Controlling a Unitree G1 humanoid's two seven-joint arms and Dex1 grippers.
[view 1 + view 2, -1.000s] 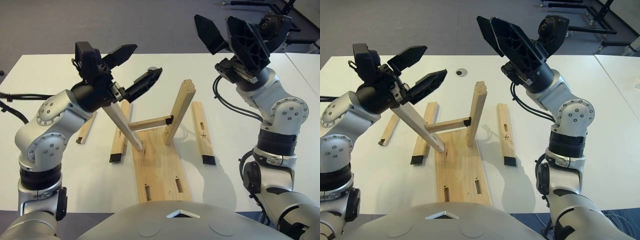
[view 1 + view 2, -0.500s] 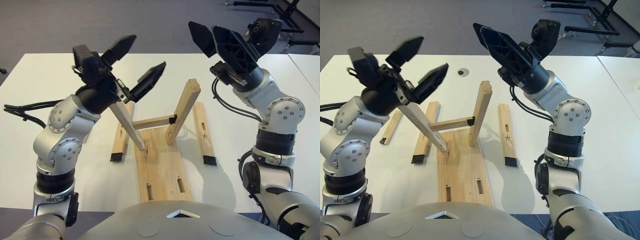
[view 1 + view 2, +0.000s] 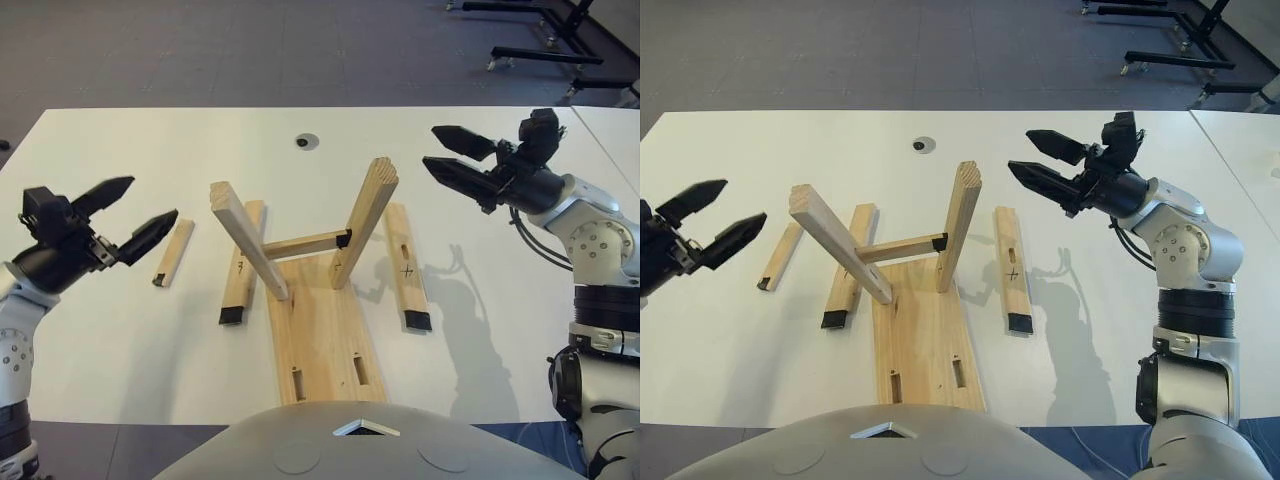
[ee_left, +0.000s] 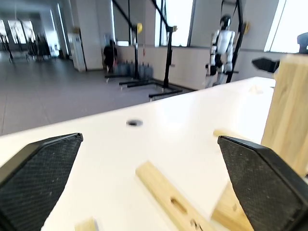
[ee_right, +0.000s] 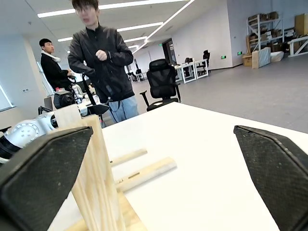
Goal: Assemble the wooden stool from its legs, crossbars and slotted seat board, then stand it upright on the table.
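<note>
Okay, my left hand has just backed off the stool frame. My left hand (image 3: 150,200) came away from the tilted leg (image 3: 245,235) and swung far out left. My right hand (image 3: 430,146) dropped from overhead to the right side. Both are spread wide and hold nothing. The tilted leg and the straighter leg (image 3: 362,222), joined by a crossbar (image 3: 305,244), stand unaided in the far slots of the seat board (image 3: 325,340), mid-surface. So I judge that half seated. The near slots (image 3: 358,370) hold nothing yet. Two loose legs (image 3: 237,290) lie flanking the board, with a spare crossbar (image 3: 172,252) farther left on the surface (image 3: 120,330).
</note>
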